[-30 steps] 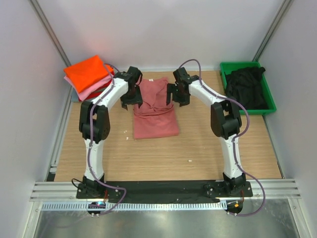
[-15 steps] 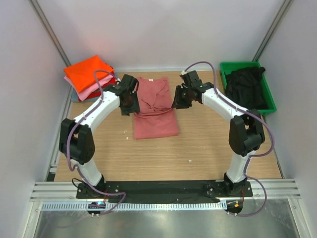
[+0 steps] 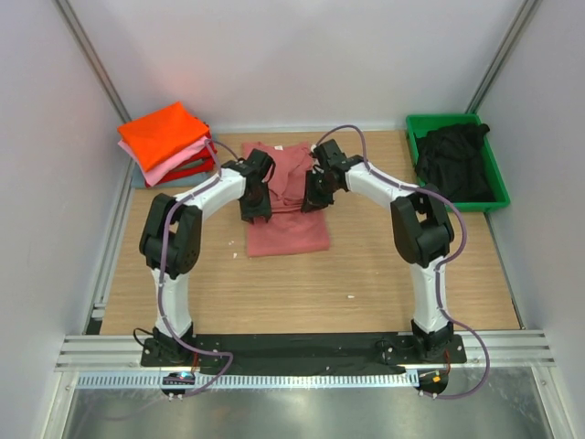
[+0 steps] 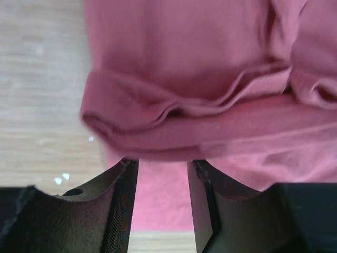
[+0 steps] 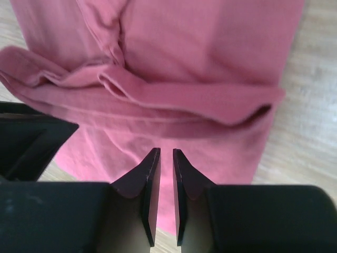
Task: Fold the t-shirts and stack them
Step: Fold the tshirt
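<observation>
A salmon-red t-shirt [image 3: 288, 229] lies mid-table, its upper part bunched into a crosswise fold [image 4: 200, 134]. My left gripper [image 3: 256, 208] hovers over the shirt's left side. In the left wrist view the left gripper [image 4: 160, 162] is open, with the fold just past its tips and nothing between them. My right gripper [image 3: 309, 199] is over the shirt's right side. In the right wrist view the right gripper [image 5: 166, 152] is all but shut, with only a thin empty slit above the flat cloth [image 5: 210, 47].
A stack of folded shirts [image 3: 164, 142], orange on top of pink and red, sits at the back left corner. A green bin [image 3: 498, 187] at the back right holds a crumpled black shirt [image 3: 452, 155]. Bare wood [image 3: 366, 283] lies in front of the shirt.
Both grippers moved inward from the shirt's side edges to over its middle fold. Both jaws narrowed, the right one much more.
</observation>
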`<state>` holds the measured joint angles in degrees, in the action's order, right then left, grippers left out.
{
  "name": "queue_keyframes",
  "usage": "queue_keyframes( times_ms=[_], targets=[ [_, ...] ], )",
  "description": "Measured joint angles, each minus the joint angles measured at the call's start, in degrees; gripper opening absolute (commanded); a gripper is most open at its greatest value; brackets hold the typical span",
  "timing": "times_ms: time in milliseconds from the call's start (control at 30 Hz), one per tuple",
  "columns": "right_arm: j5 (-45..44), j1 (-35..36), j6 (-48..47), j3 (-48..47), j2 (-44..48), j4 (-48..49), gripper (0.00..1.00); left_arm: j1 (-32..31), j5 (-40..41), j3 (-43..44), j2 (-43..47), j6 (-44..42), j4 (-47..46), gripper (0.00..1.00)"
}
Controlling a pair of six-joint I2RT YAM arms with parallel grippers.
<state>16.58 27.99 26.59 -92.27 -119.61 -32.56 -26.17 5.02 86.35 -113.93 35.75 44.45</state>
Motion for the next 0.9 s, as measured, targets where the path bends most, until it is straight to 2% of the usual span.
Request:
queue_keyframes(
  times_ms=[200, 467, 533, 567, 633, 733, 800, 900],
  targets=[
    [-0.2, -0.3, -1.5, -11.3, -7.7, -2.3, 0.22, 0.0, 2.0, 9.2, -7.4, -0.7, 0.9, 0.43],
    [0.2, -3.5, -2.7, -36.3, -22.4, -8.0, 0.22, 2.3, 4.5, 29.8, -18.3, -2.8, 8.1, 0.44],
    [0.3, -4.8, -2.7, -39.6, -23.6, -8.7, 0.24, 3.3, 5.1, 35.1, -20.2, -3.2, 10.8, 0.44],
    [0.3, -5.3, -2.8, -39.8, -23.2, -8.8, 0.30, 3.6, 5.6, 36.3, -20.3, -3.2, 11.5, 0.45],
    [-0.2, -6.4, -3.0, -38.3, -21.2, -8.5, 0.34, 4.1, 6.8, 35.3, -18.6, -3.2, 12.3, 0.48],
    [-0.8, -7.2, -2.5, -24.8, -10.7, -5.4, 0.45, 3.9, 8.1, 25.0, -10.6, -2.5, 11.8, 0.50],
    [-0.1, -7.0, -2.0, -15.0, -2.6, -2.6, 0.45, 3.2, 8.1, 18.6, -5.1, -1.7, 11.1, 0.50],
    [1.8, -5.8, -0.1, -2.1, 9.9, 2.1, 0.41, 1.4, 6.8, 9.1, 3.8, -0.6, 8.6, 0.50]
  ],
)
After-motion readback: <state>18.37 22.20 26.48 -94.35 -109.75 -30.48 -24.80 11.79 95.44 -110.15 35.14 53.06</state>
